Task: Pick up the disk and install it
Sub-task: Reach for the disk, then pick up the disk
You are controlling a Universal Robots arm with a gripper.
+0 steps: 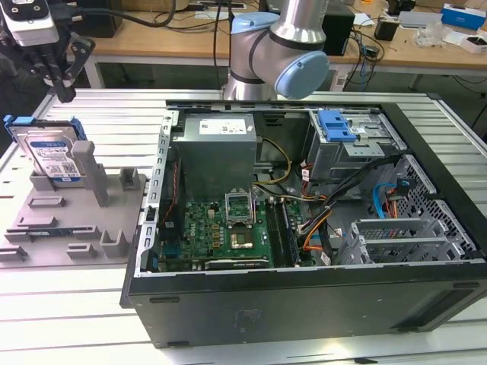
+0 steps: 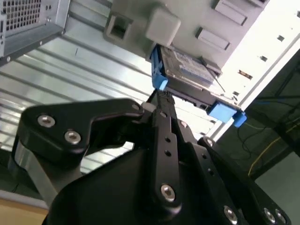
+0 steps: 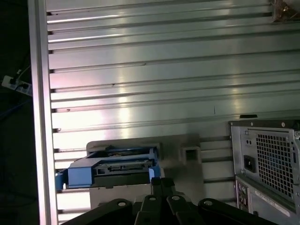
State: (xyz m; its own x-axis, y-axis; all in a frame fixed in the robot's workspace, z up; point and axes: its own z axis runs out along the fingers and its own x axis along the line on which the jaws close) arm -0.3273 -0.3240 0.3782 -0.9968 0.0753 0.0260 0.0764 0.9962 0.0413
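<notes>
The disk (image 1: 52, 156) stands upright in the grey holder (image 1: 68, 220) by the worktop's (image 1: 76, 304) edge, exterior view's left. Beyond, the hand (image 1: 66, 85) hangs above it, fingers (image 2: 161, 122) pinched narrow. Lowered so, they'd likely strike its bracket (image 2: 159, 82), not straddle it.

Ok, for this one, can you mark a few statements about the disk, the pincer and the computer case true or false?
1. The disk stands on edge in the grey holder. True.
2. The pincer grips the disk. False: it hangs above the disk, apart from it, shut on nothing.
3. The computer case lies open, with its boards exposed. True.
4. The disk sits inside the computer case. False: it is outside the case, in the holder at the exterior view's left.
</notes>
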